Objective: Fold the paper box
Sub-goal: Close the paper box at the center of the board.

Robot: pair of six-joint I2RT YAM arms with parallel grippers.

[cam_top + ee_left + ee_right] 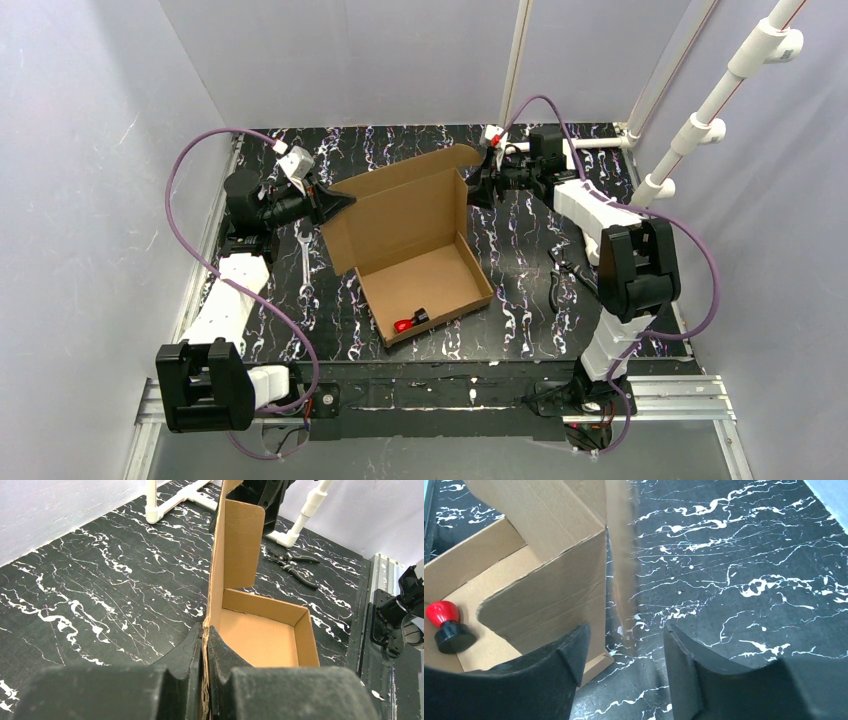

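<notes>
The paper box (415,225) is a brown cardboard tray in the middle of the table, with its lid standing up at the back. My left gripper (338,204) is shut on the lid's left edge. In the left wrist view that edge (206,630) is pinched between the pads of the left gripper (205,645). My right gripper (478,188) is beside the lid's right side flap. In the right wrist view the right gripper (626,640) is open with nothing between its fingers, and the box corner (589,595) and a blurred flap (621,555) lie just ahead.
A small red and black object (410,322) lies in the tray's near corner, also visible as the red object (444,622) in the right wrist view. Black pliers (560,275) lie right of the box. A metal tool (303,255) lies to its left. White pipes (700,120) stand at the back right.
</notes>
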